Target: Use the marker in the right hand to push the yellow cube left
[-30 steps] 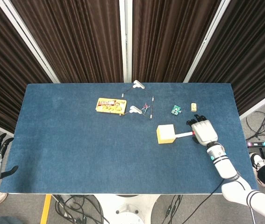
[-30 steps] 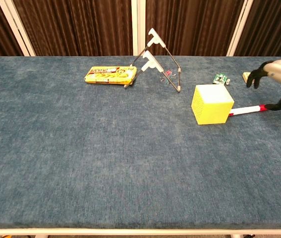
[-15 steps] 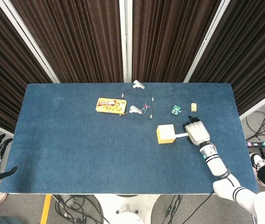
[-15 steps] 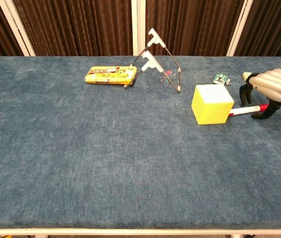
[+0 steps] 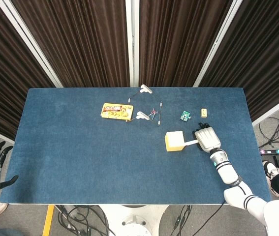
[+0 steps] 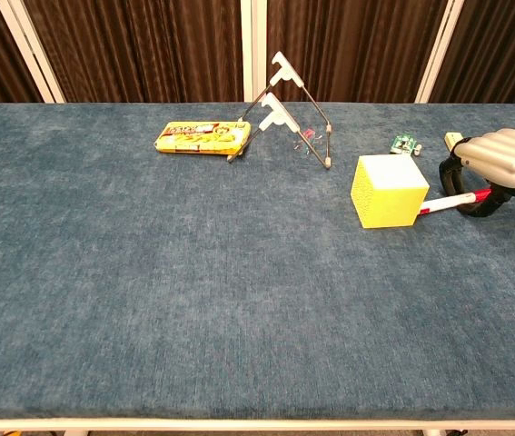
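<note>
Yellow cube (image 6: 389,189) sits just left of the marker-holding right hand (image 6: 498,163)

Table (image 5: 80,147), rectangular, covered in dark blue cloth, filling the middle of the head view. Resting on it: yellow cube (image 5: 174,141) at right of centre, with a white-and-red marker (image 6: 448,202) lying just right of it, tip against the cube's side. Along the upper middle: flat yellow packet (image 5: 116,111), thin metal rods with white ends (image 6: 284,118), small green item (image 5: 185,115), small cream block (image 5: 204,113).
</note>
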Tool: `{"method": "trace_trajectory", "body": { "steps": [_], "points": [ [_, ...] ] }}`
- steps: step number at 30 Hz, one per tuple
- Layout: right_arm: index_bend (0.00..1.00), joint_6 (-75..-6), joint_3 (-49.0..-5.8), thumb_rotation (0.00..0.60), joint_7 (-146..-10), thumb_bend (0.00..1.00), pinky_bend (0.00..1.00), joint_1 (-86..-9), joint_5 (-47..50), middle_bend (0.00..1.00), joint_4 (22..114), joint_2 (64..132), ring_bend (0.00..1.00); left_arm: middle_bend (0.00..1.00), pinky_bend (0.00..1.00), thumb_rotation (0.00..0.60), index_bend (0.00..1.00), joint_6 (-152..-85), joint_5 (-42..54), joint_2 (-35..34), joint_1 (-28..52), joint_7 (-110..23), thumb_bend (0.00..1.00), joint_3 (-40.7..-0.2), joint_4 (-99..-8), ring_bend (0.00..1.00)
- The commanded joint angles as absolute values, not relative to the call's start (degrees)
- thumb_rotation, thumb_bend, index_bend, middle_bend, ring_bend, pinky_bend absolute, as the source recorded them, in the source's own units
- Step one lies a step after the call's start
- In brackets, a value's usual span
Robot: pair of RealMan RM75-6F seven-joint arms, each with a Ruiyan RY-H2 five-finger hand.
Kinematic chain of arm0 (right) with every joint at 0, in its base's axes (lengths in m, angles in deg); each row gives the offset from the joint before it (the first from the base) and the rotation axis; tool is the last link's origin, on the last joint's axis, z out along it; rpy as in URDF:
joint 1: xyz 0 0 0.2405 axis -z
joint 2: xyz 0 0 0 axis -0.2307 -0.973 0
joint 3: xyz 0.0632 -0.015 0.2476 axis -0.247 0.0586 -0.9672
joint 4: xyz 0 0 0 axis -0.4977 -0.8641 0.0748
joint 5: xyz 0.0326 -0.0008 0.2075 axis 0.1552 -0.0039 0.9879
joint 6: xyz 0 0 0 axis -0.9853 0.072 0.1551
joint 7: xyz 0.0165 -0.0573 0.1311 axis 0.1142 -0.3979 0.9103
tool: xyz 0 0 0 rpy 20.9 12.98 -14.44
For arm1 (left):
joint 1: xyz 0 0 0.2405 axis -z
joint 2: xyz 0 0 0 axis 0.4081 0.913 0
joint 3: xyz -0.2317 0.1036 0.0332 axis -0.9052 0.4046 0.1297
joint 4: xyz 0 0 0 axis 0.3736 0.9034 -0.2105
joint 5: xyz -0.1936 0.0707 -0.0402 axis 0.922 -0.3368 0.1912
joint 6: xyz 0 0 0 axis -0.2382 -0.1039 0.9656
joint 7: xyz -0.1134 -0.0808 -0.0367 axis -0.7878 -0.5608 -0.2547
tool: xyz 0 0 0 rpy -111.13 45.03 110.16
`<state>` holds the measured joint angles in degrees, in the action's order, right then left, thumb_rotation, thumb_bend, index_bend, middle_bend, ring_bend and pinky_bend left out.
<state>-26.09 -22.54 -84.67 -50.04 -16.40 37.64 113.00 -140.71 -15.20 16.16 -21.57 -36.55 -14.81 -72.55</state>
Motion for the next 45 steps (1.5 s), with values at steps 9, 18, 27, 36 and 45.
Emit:
{"method": "trace_trajectory", "body": {
  "steps": [9,18,27,36,45],
  "points": [
    [0.64,-29.1,-22.9,0.6,-84.2,0.44,0.24,-48.5,-16.0,0.53,40.8,109.0,0.22,0.18,0.14,0.6,0.21,-140.8,-15.9,16.0,-21.4,-36.7,0.04,-14.9,-72.4,0.13],
    [0.65,-27.6,-24.8,0.6,-85.5,0.44,0.25,-50.3,-14.1,0.54,43.6,109.4,0.22,0.18,0.14,0.6,0.21,-140.9,-16.1,16.3,-21.3,-36.5,0.04,-14.9,-72.7,0.13],
    [0.66,-26.2,-25.7,0.6,-90.6,0.44,0.25,-53.7,-13.8,0.55,48.0,111.9,0.22,0.18,0.14,0.6,0.21,-141.1,-16.0,16.2,-21.8,-37.3,0.04,-14.6,-72.1,0.13],
    [0.66,-24.6,-27.1,0.6,-97.2,0.44,0.24,-57.8,-12.6,0.55,52.6,115.7,0.22,0.18,0.14,0.6,0.21,-141.4,-15.9,15.9,-22.4,-38.6,0.04,-14.5,-70.9,0.13],
    [0.66,-25.0,-26.9,0.6,-101.7,0.44,0.24,-58.3,-10.5,0.55,57.5,115.5,0.22,0.18,0.14,0.6,0.21,-141.8,-16.3,15.8,-22.8,-39.9,0.04,-14.2,-69.8,0.13]
  ]
}}
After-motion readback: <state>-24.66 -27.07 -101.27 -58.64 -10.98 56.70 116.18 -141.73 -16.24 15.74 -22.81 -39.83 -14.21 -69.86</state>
